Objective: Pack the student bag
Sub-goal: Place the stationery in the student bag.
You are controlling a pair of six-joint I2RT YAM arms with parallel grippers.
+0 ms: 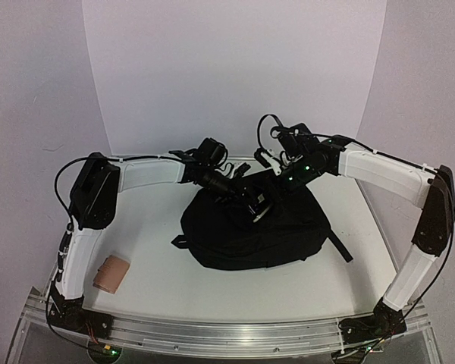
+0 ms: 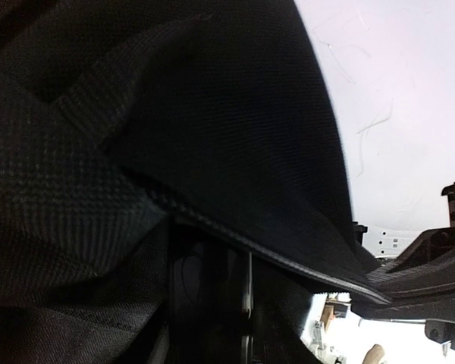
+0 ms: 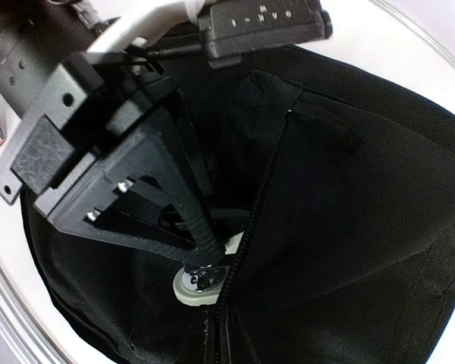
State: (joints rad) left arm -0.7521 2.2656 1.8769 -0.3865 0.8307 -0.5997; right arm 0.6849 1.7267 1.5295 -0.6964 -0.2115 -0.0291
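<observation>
Bag: your black backpack [image 1: 267, 236] lies in the middle of the surface [image 1: 159, 284], with both arms reaching over its far edge.
Left end effector [image 3: 202, 267]: its tip sits down at the bag's zip [image 3: 262, 188], among dark folds. The fingers are partly spread; you cannot tell whether they are pinching anything.
Right end effector [image 1: 277, 171]: it is pressed together at the bag's far top edge. You cannot tell whether fabric is caught in it.
Elsewhere: a small tan object [image 1: 110, 273] lies beside the left arm's base, well apart from the bag.
</observation>
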